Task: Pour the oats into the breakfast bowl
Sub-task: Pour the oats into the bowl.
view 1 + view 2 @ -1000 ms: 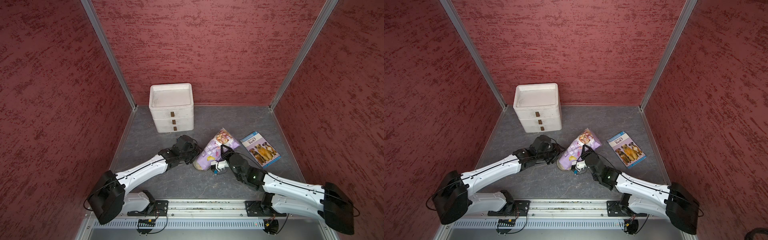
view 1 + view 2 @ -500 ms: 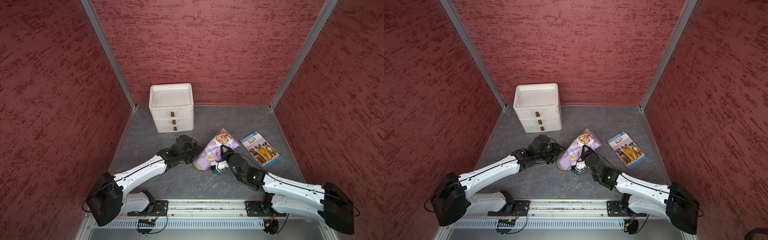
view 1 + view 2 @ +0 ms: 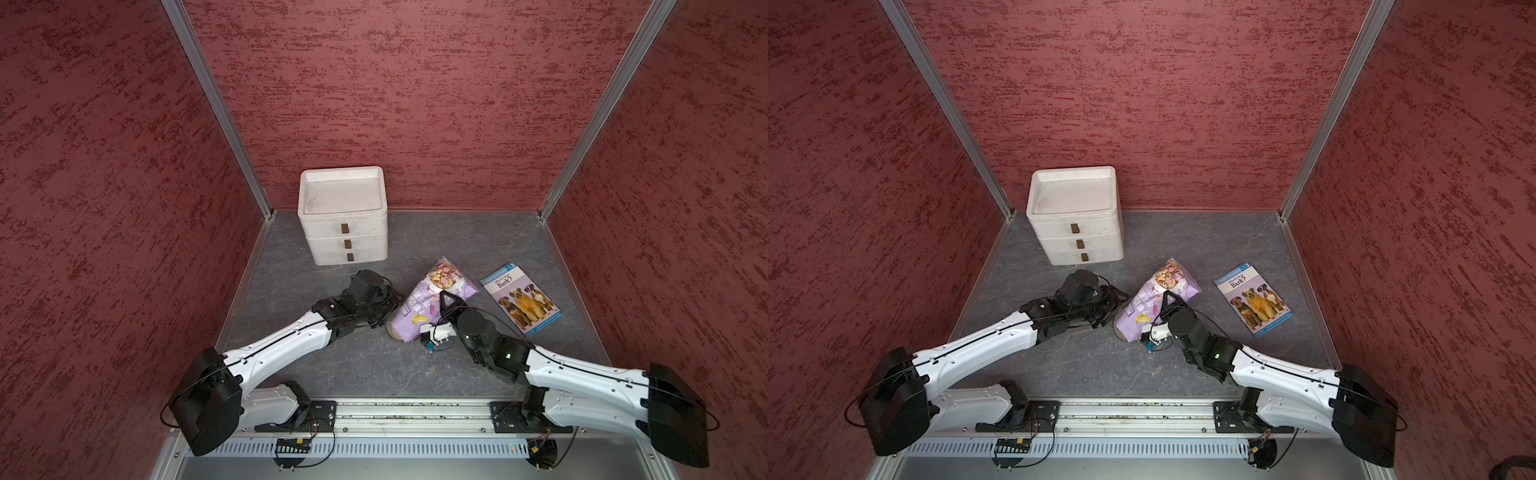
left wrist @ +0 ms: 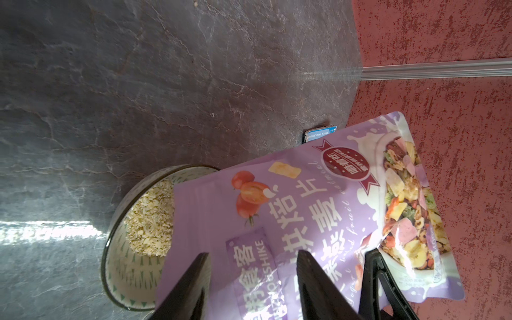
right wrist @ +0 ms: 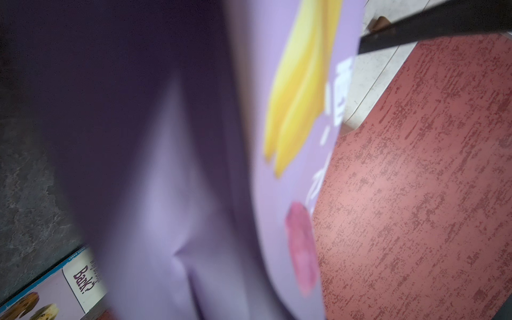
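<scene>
Nearest, on the grey table in front of the pouch: two arms reaching in, one tool each. Right tool: closed narrowly on the pouch's side nearest the book, apparently pinching the film and carrying its weight. Left tool: at the pouch's opposite side, by the mouth end, jaws standing apart, both fingers in front of the purple film; cannot tell whether gripping anything. Under the pouch's lowered mouth: breakfast bowl, upright on the table, mostly hidden in both top views. Inside, against the pouch's mouth: a heap of pale oats, green-patterned inner wall bare around it. Pouch itself tipped, mouth down over the bowl, printed base raised on the far side. Judged well into the pour: some oats in; left to do, perhaps more tipping, then righting the pouch. Beyond the pouch, on the right arm's side: blue dog book, flat, apart from it. Farthest behind the pouch: white drawer box. Counted: one pouch, one bowl, one book, one box of three drawers, two tools.
</scene>
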Tool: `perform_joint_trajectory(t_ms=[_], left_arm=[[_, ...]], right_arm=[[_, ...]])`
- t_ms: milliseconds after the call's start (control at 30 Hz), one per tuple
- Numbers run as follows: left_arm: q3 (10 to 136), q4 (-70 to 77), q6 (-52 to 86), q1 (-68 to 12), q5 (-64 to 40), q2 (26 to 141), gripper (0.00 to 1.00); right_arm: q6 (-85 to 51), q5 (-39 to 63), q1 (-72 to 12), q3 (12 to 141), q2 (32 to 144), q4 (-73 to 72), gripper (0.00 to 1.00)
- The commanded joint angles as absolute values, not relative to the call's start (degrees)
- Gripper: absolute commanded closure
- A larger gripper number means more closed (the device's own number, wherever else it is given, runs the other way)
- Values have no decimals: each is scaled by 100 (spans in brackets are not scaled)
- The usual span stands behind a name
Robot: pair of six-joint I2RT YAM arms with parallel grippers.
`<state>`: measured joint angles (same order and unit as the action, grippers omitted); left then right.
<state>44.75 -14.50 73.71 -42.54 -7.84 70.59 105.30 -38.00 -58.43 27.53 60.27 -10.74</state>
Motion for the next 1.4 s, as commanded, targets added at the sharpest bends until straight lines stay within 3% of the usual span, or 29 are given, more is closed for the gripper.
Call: perform_joint_trajectory(t_ms=[0,267,533,800,900,1000,1100,1200,1267,1367], left_arm=[[4455,-1512,7360,-4246,-715,6915,47],[4491,-1614,7323,-4217,-682,6825,47],[4438,-1485,7355,-4201,-675,6816,47],[4471,-1507,7356,-4201,-722,6882,47],[4466,-1510,7365,-4201,-719,6880,47],[4504,-1566,7331,-4179,-728,6882,47],[4455,-1497,7367,-4185,-700,6860,47],[4491,-1539,7340,-4172,-733,6881,47],[4477,-1519,7376,-4183,-719,6882,47],[4493,-1522,7357,-4182,-752,6908,47]], right_arm=[[10550,-4112,-5878,2945,5987,-2115,100],[10527,-4289,-5825,2979,6117,-2564,100],[10458,-4222,-5770,2922,5756,-1707,100],[10600,-4231,-5715,2950,5950,-2472,100],[10581,-4136,-5824,2941,6026,-1885,100],[10567,-4245,-5746,2926,5966,-2554,100],[10545,-4129,-5852,2914,5938,-1832,100],[10519,-4288,-5860,2892,5909,-2442,100],[10490,-4157,-5931,2875,5863,-1710,100],[10517,-4235,-5926,2872,5781,-2513,100]])
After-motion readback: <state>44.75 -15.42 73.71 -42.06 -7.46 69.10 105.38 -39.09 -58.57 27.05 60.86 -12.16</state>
